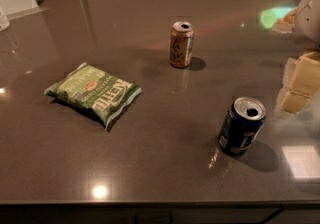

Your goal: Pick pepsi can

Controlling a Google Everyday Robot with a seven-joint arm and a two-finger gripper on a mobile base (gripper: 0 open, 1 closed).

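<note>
Dark polished countertop (160, 178) fills the view, with a pale wall running along its far edge and lamp glare on the front. The pepsi can (242, 126) stands upright toward the front right, its silver top showing an open mouth, and it casts a shadow to the right. Well behind it, near the middle, stands an orange can (181, 44), and far to the left lies a green snack bag (94, 93) flat on its side. These three sit well apart, probably laid out so that any one can be reached without knocking another. The gripper (300, 83) hangs at the right edge, just beyond the pepsi can and a little farther back, not touching it; though cut off by the frame, it is spread wide open. It is likely held up there for an approach to the can from above, which is not yet grasped
</note>
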